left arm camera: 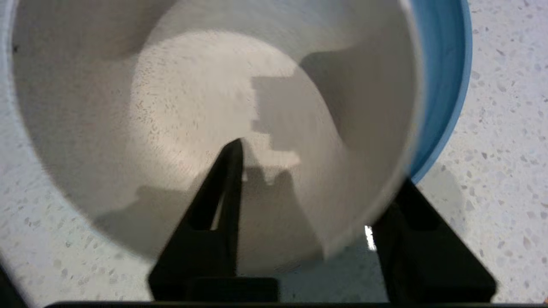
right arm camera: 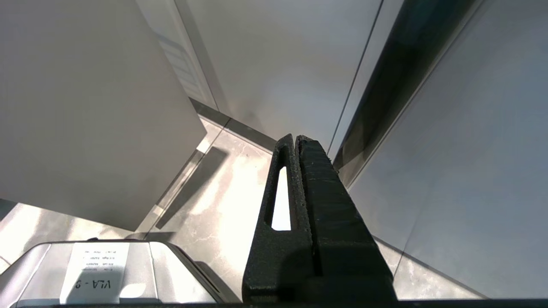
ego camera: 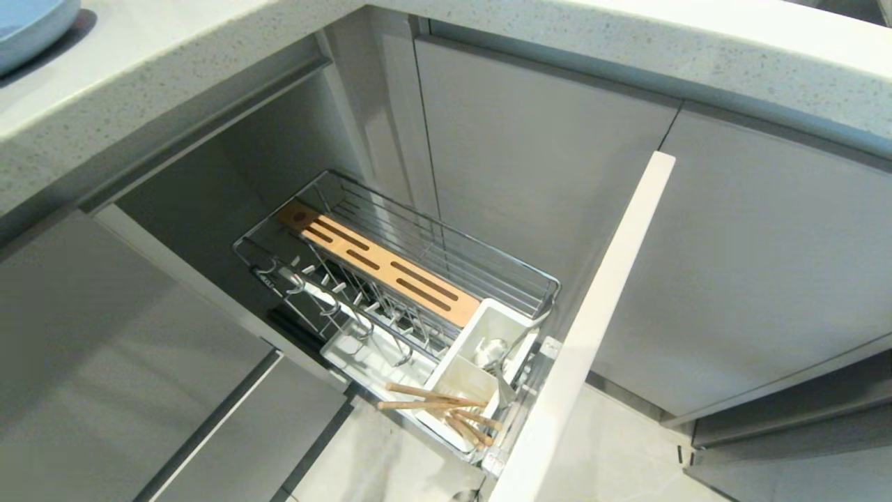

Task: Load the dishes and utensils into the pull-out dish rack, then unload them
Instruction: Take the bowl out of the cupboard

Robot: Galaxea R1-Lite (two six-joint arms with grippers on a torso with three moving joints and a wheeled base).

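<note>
Two fingers (left arm camera: 222, 201) of our left gripper (left arm camera: 317, 192) straddle the white bowl's (left arm camera: 192, 107) rim, half-open, gripping nothing; we should close them on the rim.

Speckled pale countertop (ego camera: 174, 77) above grey cabinet fronts (ego camera: 759, 258) (glossy), light tiled floor (ego camera: 613, 453)

text: "VLA - 2", seen upside down | on: white label (right arm camera: 95, 273) on grey housing (right arm camera: 180, 278)
</note>
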